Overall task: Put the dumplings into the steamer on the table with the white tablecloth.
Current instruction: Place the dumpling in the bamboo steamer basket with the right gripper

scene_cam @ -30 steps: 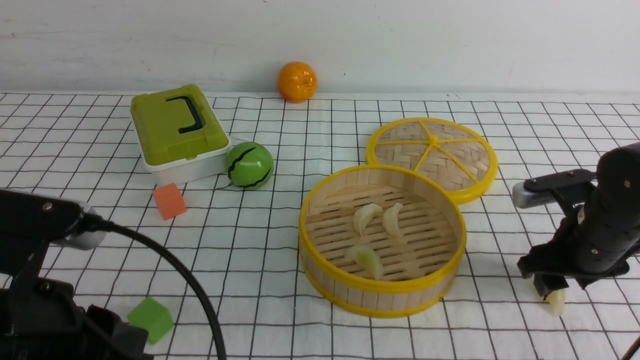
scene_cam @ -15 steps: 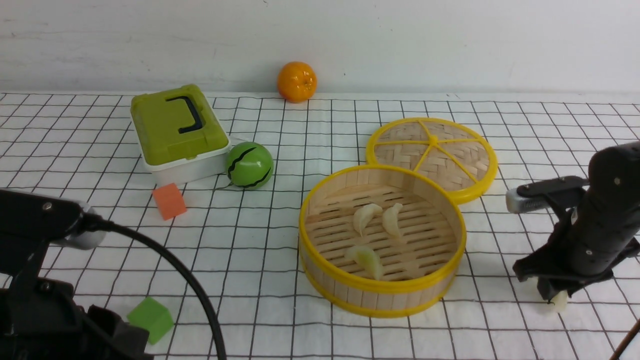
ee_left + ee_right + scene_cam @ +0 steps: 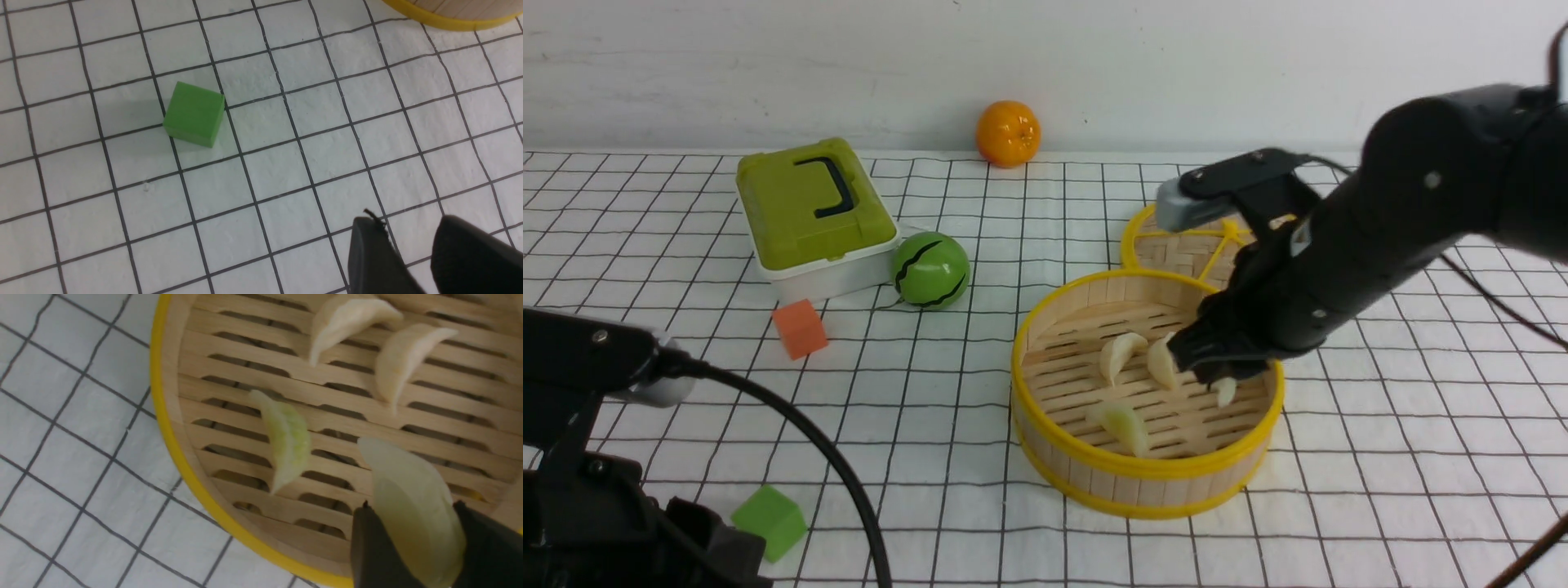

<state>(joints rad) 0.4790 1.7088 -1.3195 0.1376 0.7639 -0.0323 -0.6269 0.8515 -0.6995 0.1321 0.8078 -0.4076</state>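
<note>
The steamer (image 3: 1045, 441) stands on the white checked tablecloth (image 3: 931, 384) right of centre. Three dumplings lie on its slatted floor: two side by side at the back (image 3: 1119, 355) (image 3: 1161, 365) and one at the front (image 3: 1125, 425). My right gripper (image 3: 1223, 384) hangs over the steamer's right half, shut on a fourth dumpling (image 3: 1226, 393). In the right wrist view that dumpling (image 3: 412, 506) sits between the black fingers (image 3: 372, 551), above the slats near the rim (image 3: 171, 428). My left gripper (image 3: 408, 232) is open and empty over bare cloth at the near left.
The flat woven lid (image 3: 1176, 245) lies behind the steamer, partly hidden by my right arm. A green box (image 3: 809, 212), a green ball (image 3: 929, 270), an orange cube (image 3: 800, 328) and a green cube (image 3: 769, 520) lie on the left. An orange (image 3: 1008, 133) sits by the wall.
My right gripper has lifted the fourth dumpling from the cloth at the near right and carried it left, over the steamer's right half. The left arm has not moved.
</note>
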